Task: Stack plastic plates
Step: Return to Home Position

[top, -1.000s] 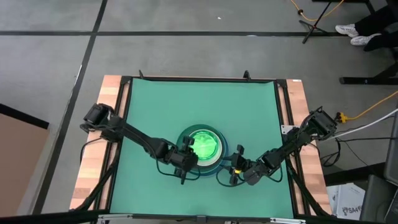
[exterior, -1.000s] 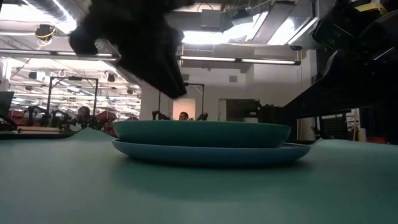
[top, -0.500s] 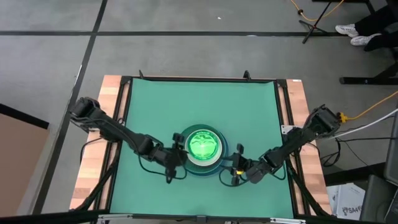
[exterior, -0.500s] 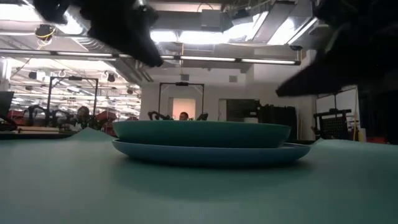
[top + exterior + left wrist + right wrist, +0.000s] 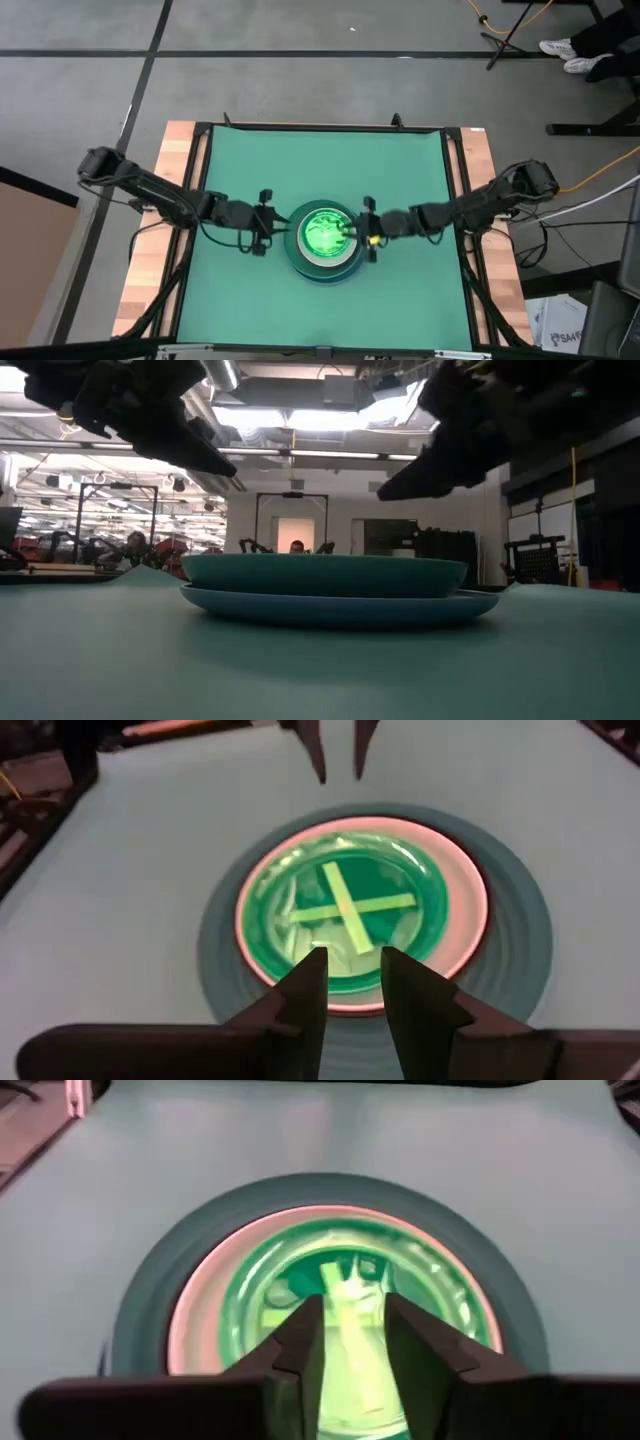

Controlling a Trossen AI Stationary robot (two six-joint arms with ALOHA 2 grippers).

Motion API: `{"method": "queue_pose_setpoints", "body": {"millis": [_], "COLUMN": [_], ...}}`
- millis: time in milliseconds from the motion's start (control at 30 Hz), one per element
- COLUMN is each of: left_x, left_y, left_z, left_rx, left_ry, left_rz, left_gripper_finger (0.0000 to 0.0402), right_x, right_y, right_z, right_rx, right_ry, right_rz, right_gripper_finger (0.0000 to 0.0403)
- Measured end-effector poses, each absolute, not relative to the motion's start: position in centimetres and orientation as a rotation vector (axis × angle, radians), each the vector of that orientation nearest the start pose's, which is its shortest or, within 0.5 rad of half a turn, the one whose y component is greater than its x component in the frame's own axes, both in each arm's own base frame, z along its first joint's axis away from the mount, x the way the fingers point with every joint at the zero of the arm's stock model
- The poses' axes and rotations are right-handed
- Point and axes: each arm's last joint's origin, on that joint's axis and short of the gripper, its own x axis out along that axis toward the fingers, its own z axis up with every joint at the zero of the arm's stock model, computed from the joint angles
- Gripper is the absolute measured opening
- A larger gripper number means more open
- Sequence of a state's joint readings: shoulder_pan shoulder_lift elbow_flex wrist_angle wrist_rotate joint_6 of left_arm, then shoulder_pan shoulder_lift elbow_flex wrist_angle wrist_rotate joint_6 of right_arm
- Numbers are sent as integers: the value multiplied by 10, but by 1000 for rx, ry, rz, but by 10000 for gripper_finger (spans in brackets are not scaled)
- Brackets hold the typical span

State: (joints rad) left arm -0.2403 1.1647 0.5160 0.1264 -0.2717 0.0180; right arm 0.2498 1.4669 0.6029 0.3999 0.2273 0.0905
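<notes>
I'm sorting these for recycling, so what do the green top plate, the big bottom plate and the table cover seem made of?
The green top plate looks like glossy translucent plastic: it glows and shapes show through. The big bottom plate seems opaque plastic with a duller finish, its thin rim even and glare-free. The table cover is probably a soft matte mat; no shine shows.

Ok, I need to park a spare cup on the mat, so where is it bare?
The widest bare patch of green mat runs from the plate stack to the mat's upper edge in the high view. A narrower strip lies below the stack. Crowded: the middle band, where the left gripper and right gripper flank the stack.
</notes>
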Motion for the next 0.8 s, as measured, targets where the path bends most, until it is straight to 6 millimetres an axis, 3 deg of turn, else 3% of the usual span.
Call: {"method": "queue_pose_setpoints", "body": {"millis": [133, 267, 433, 633, 800], "left_x": [211, 196, 176, 157, 144], "left_y": [-32, -16, -1, 6, 6], "left_z": [199, 199, 192, 183, 179], "left_rx": [153, 157, 124, 62, 33], "left_ry": [454, 381, 282, 233, 185], "left_rz": [34, 64, 95, 142, 149], "left_gripper_finger": [89, 88, 66, 10, 5], "right_x": [281, 274, 241, 191, 160], "right_y": [37, 18, 2, -7, -8], "right_z": [180, 182, 179, 166, 155], "right_rx": [16, 44, 73, 108, 134], "right_ry": [434, 422, 336, 169, 74], "right_rz": [55, 100, 62, -68, -127], "right_gripper_finger": [67, 32, 3, 9, 9]}}
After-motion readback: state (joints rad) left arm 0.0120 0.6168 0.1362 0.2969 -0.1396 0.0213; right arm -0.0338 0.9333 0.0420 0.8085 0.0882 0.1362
